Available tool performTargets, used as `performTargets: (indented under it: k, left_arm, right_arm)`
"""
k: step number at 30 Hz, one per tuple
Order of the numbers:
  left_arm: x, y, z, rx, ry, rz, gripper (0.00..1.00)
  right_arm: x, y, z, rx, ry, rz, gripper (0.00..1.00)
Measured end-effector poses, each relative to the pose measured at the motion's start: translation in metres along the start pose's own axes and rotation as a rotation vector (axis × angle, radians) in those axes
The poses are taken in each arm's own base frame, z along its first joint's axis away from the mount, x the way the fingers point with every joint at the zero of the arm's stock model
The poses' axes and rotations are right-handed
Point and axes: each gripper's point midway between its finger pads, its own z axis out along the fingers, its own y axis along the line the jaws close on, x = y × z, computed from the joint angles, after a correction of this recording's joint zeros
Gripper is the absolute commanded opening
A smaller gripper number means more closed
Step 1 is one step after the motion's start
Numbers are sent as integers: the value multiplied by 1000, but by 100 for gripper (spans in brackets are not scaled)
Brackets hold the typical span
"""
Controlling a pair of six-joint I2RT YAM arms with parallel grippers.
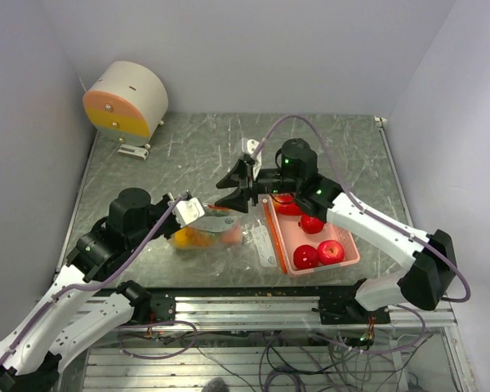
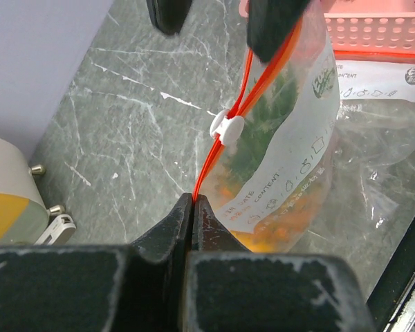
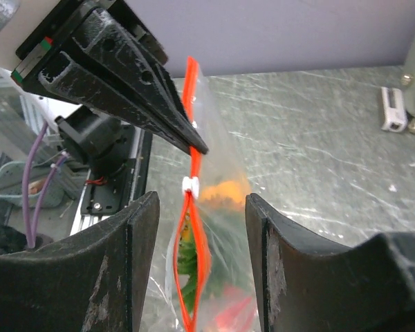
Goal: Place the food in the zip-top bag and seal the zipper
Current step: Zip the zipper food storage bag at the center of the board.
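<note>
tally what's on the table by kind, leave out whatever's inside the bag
red fruits in the basket: 4, one partly hidden
pink basket: 1
zip-top bag, held up: 1
round beige and orange unit: 1
clear printed sheet beside the basket: 1, maybe a second bag
total: 8

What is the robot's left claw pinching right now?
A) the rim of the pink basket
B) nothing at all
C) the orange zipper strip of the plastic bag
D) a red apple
C: the left gripper has its jaws shut on the orange zipper strip of the zip-top bag, while the red apples lie apart in the pink basket.
</note>
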Motion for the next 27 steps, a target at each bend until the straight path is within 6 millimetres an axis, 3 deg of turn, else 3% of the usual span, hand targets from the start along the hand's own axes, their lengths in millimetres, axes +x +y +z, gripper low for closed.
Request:
performTargets:
  k: [5,14,19,27]
  left_arm:
    - [0,-1,0,2,-2,-8,7]
    - [0,-2,-2,2,-5,-18,7]
    - [0,-2,-3,4,-4,-18,7]
    - [0,-2,-3,3,-4,-18,7]
  right_arm:
    - [9,17,21,-93,16,9,52]
    - [16,25,42,-164,35,20,48]
    - [22,23,45,-143,54,30,32]
    - [29,14,45,-86,79,34,32]
